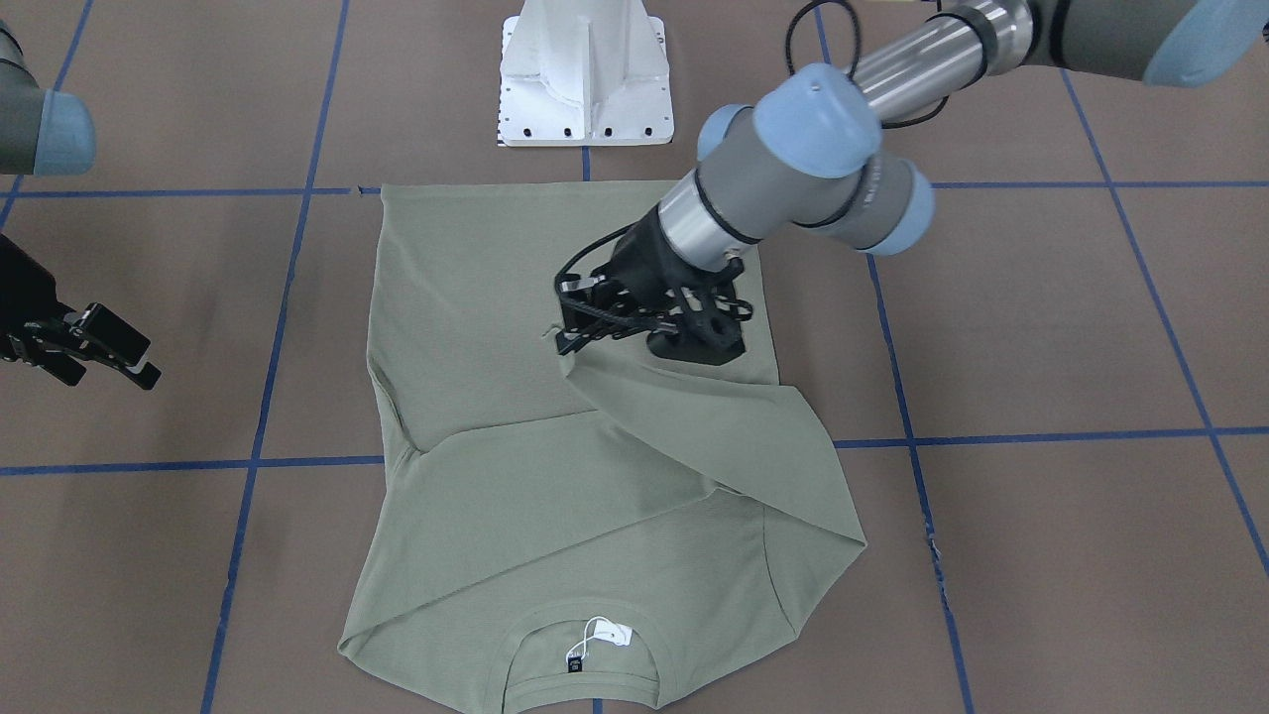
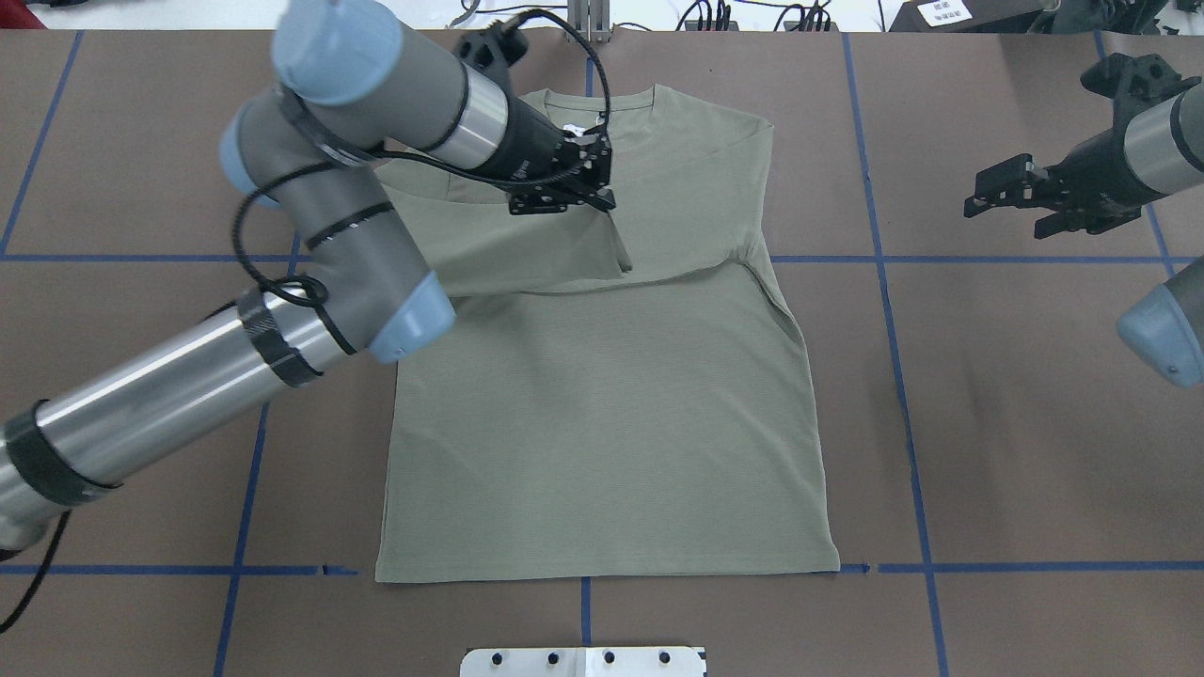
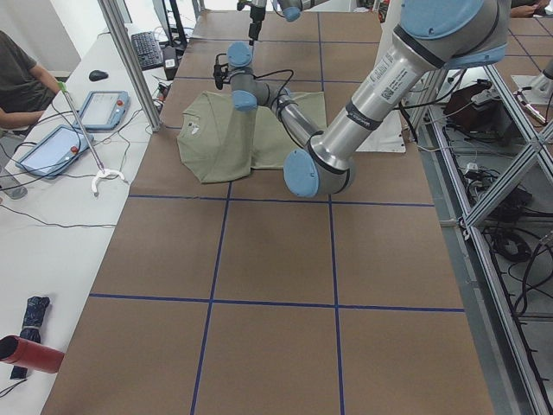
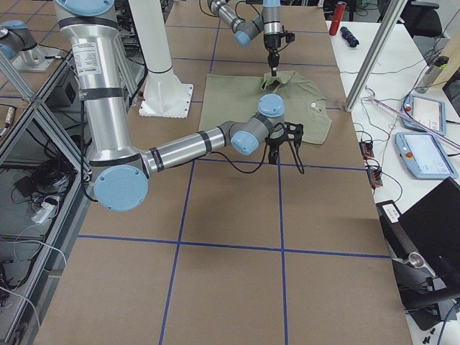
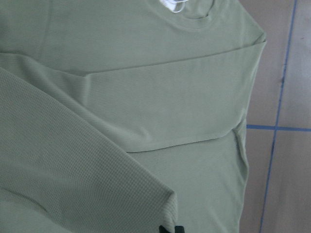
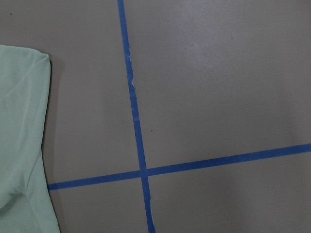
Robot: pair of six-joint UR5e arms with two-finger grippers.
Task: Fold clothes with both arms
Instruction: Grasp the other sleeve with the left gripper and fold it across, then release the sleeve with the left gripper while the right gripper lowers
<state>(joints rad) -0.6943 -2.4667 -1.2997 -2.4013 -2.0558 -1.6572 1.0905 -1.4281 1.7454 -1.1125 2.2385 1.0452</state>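
The sage-green long-sleeved shirt point(image 2: 611, 414) lies flat on the brown table, neck away from the robot, with its white hang tag point(image 1: 610, 632) and black neck label point(image 1: 574, 666) at the collar. One sleeve is folded across the chest point(image 1: 496, 496). My left gripper point(image 2: 605, 203) is shut on the cuff of the other sleeve point(image 1: 694, 416) and holds it lifted above the shirt's middle; it also shows in the front view point(image 1: 562, 342). The left wrist view shows that cuff point(image 5: 165, 204) over the shirt. My right gripper point(image 2: 983, 202) is open and empty, off the shirt's side point(image 1: 134, 362).
The white base block point(image 1: 585, 79) stands by the shirt's hem. Blue tape lines point(image 6: 138, 145) grid the brown table. The right wrist view shows the shirt's edge point(image 6: 19, 121) beside bare table. Tablets point(image 3: 95, 108) and a person sit on a side desk.
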